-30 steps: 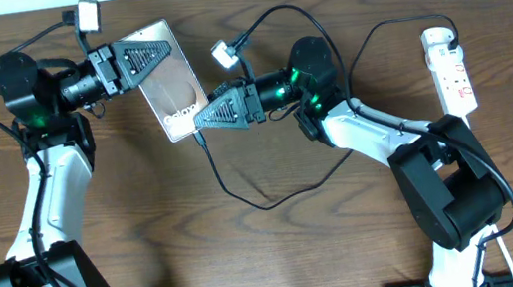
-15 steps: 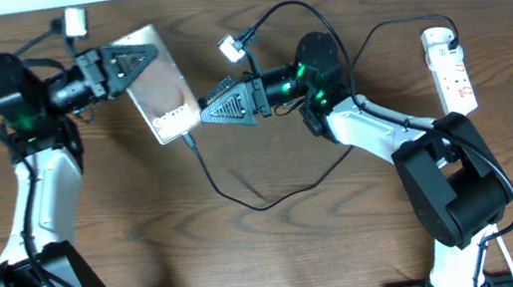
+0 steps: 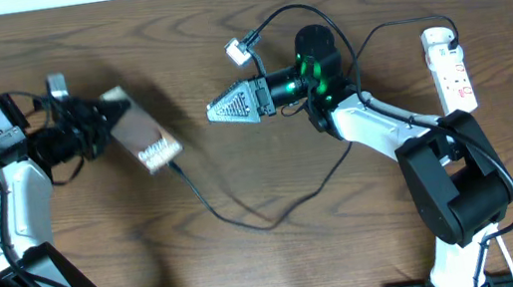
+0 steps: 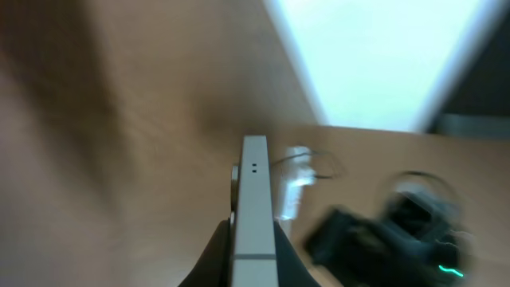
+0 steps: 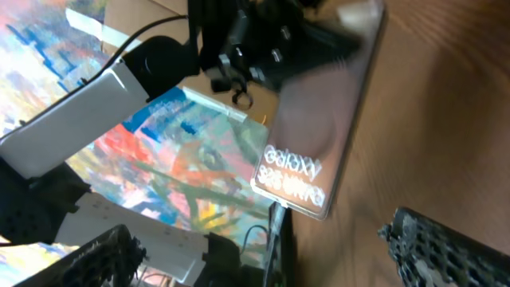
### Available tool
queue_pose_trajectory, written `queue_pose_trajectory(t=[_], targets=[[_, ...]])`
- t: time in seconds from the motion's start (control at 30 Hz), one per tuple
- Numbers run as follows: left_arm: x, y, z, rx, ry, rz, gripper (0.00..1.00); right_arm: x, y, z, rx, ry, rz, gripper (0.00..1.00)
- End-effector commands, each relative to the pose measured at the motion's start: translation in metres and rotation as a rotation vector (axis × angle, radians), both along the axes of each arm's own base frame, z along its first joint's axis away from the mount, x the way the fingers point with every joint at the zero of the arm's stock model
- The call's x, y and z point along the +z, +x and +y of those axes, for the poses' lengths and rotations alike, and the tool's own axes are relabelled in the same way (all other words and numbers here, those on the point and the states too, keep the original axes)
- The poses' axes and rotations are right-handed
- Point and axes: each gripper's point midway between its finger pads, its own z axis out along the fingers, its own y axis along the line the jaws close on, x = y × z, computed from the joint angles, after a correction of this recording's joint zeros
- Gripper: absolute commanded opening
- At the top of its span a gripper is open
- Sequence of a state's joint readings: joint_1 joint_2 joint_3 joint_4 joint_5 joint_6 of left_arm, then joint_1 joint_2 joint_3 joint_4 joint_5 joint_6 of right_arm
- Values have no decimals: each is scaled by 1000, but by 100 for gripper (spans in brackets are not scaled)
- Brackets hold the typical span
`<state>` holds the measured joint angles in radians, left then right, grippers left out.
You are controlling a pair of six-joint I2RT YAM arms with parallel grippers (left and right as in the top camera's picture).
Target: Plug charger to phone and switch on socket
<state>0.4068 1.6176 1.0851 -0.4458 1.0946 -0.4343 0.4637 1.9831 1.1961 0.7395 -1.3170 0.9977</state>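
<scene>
Overhead: charger [image 3: 247,220] looks plugged, socket [image 3: 453,71] awaits
Left gripper [image 3: 95,136] clenches the phone [image 3: 143,141]; right gripper [image 3: 216,112], spread empty, must reach the socket behind it

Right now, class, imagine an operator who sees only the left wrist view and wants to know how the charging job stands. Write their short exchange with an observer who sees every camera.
Operator: I see the phone, edge-on in the left gripper. Is the charger in?
Observer: The charger runs up to the phone's lower end and looks plugged in there.
Operator: Where is the right gripper?
Observer: The right gripper is open, apart from the phone, with its tips pointing toward it.
Operator: And the socket?
Observer: The socket lies far off to the right, with no gripper at it.
</scene>
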Motion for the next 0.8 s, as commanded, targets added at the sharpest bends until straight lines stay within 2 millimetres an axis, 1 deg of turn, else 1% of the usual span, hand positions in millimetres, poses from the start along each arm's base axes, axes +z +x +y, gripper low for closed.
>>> queue_pose_trajectory(t=[0.0, 0.07, 0.13, 0.27, 0.37, 0.57, 0.77], targets=[[-32, -8, 21, 22, 275, 62, 7, 7, 6, -6, -7, 20, -75, 99], [-46, -17, 21, 25, 313, 125, 7, 7, 6, -6, -7, 23, -88, 99], [-58, -23, 21, 20, 342, 152, 7, 6, 6, -6, -6, 20, -86, 99], [-81, -34, 27, 34, 396, 225, 7, -3, 5, -6, -5, -1, -70, 99], [-93, -39, 26, 33, 396, 245, 7, -8, 5, -6, -4, -12, -71, 99], [-118, -51, 21, 20, 377, 298, 7, -9, 5, -6, -7, -14, -74, 99], [-139, -61, 17, 7, 358, 350, 7, -9, 5, -6, -7, -16, -73, 99]])
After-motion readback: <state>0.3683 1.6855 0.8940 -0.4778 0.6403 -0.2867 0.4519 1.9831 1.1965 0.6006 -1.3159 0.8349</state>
